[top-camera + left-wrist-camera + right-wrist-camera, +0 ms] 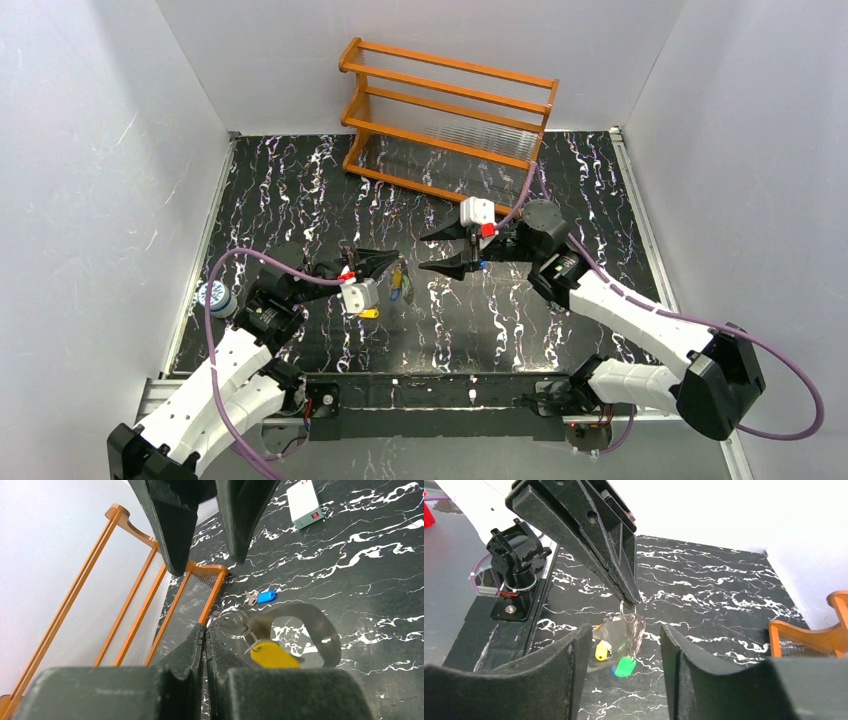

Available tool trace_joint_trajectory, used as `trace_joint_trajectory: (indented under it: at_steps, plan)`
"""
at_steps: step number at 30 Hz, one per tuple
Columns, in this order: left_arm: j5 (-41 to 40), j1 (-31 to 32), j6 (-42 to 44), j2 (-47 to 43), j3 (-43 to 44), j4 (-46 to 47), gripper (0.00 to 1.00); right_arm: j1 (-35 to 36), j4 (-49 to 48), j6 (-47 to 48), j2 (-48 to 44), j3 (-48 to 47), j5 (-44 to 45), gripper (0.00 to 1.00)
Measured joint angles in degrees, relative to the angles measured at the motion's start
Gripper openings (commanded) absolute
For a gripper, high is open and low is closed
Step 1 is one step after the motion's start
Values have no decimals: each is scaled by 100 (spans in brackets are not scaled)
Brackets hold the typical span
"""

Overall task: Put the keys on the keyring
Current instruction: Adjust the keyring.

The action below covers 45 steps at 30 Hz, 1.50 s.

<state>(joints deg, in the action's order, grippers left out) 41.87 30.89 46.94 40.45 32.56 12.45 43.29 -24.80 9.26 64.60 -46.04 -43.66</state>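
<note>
From high at the near edge, you look down over the whole counter [300,180]. Your left wrist view hugs the left claw [204,630], facing the rack [210,569]; your right wrist view faces back, close on that same claw.

Robot lab test cell. Plain white panel walls [100,150] box in a black marbled table [300,180]. Left arm [215,390] and right arm [640,325] bolted to a metal rail [430,395] at the near edge. Purple cables [790,400] loop loose. Orange wooden rack [450,110] at the back.
</note>
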Motion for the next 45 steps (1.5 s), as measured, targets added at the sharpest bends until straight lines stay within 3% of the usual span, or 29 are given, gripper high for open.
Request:
trace_joint_trajectory:
  at_steps: [15, 17, 20, 24, 31, 38, 45]
  plan:
    - [63, 114, -636, 0, 190, -33, 0, 463, -234, 170, 575, -164, 114, 37]
    - [57, 116, -708, 7, 190, -15, 0, 463, -234, 166, 588, -190, 157, 43]
    - [31, 118, -872, 24, 190, 61, 0, 463, -236, 136, 588, -195, 243, 64]
    - [-94, 122, -1342, 37, 190, 225, 0, 474, -240, 144, 522, -195, 498, 68]
    - [-636, 122, -2787, -114, -221, 1287, 0, 474, -389, 109, 142, -195, 1110, 51]
    - [-1152, 122, -4085, -160, -651, 2157, 0, 472, -533, -33, 26, -197, 1370, 48]
    - [-1255, 125, -4664, -164, -691, 2608, 0, 472, -380, -76, 391, -496, 1204, 42]
